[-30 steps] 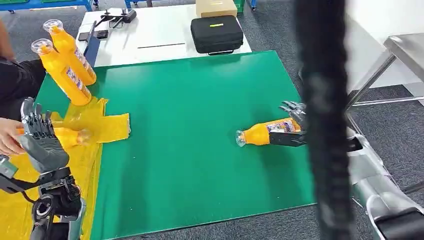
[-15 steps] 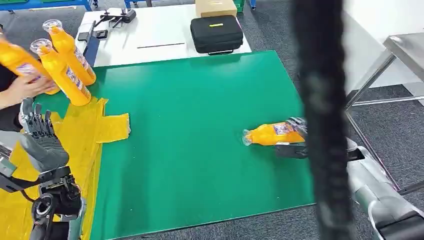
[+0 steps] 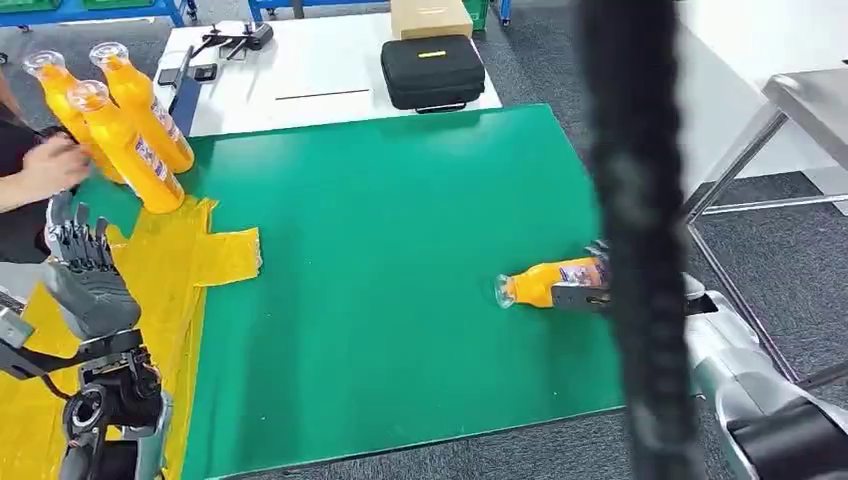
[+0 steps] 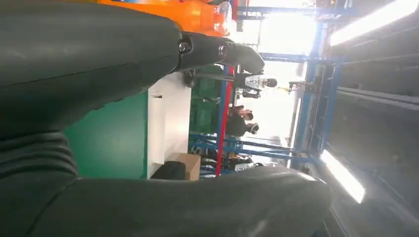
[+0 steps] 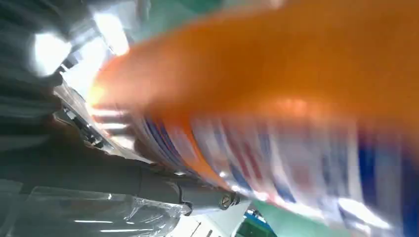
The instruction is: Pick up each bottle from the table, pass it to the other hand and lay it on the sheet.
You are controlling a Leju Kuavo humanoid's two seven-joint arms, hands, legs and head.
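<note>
The orange bottle lies on its side near the right edge of the green tabletop, its clear cap pointing toward my left. My right hand is open at the labelled end of that bottle; a blurred black cable hangs in front of the camera and hides much of the hand. In the right wrist view the bottle is pressed close to the lens, with its striped label against my dark fingers.

My left hand hovers above the yellow sheet at the left side of the tabletop, fingers spread and pointing up, holding nothing. In the left wrist view my thumb and palm are apart with bare space between them.

Three more orange bottles stand upright at the far left corner, two just beside the sheet. A person's hand rests against the one nearest the edge.

Beyond the green surface a white table carries a black case, a cardboard box and some small dark devices.
</note>
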